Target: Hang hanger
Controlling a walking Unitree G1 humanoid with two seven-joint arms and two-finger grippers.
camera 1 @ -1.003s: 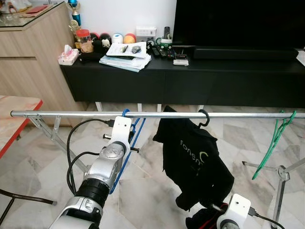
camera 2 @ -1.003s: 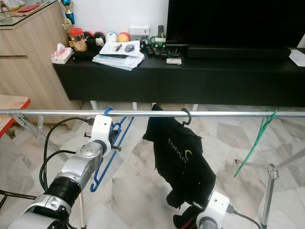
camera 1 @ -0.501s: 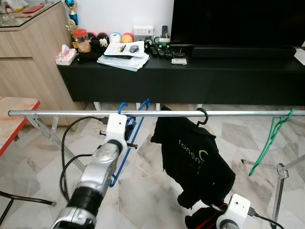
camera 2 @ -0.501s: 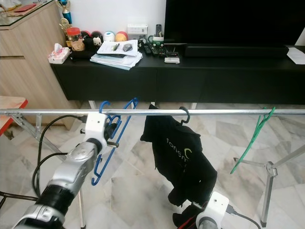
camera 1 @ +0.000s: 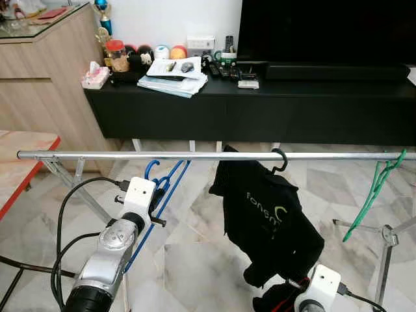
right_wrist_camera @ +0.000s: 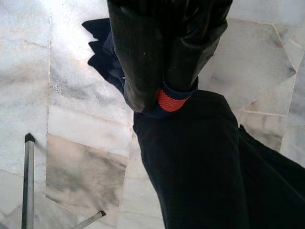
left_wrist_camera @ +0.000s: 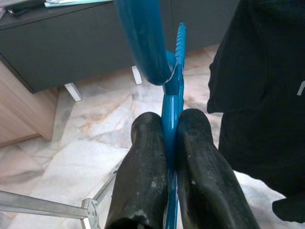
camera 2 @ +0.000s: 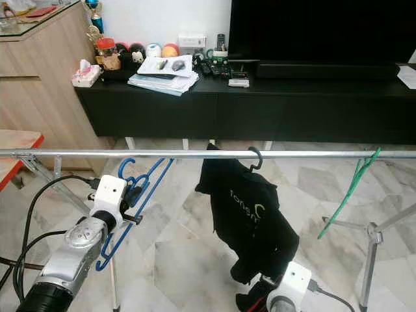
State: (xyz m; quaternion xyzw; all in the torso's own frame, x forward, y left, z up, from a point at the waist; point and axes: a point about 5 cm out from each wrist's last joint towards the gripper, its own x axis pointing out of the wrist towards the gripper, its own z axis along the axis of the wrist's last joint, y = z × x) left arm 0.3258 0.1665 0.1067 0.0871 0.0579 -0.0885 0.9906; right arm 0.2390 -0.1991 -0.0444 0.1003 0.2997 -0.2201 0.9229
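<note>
**Blue hanger held just under the rail**

The blue hanger (camera 1: pixel 158 188) runs on a slant: its hook end points up toward the metal rail (camera 1: pixel 97 155), and its long arm drops away down and toward the robot. The hook sits just below the rail, left of the black T-shirt (camera 1: pixel 266 218); whether it touches the rail cannot be told. It is a thin plastic hanger, bright blue, with a ribbed edge along one arm. The left gripper (left_wrist_camera: pixel 170 143) has both black fingers (left_wrist_camera: pixel 143 181) clenched on its flat body. The right gripper (right_wrist_camera: pixel 164 90), low at the right, is closed on dark cloth with a red and navy trim (right_wrist_camera: pixel 170 101).

Three hangers are in view: the blue one, a black one (camera 1: pixel 279 159) carrying the shirt, and a green one (camera 1: pixel 377 188) hanging bare at the rail's right end. One rail, one shirt.
</note>
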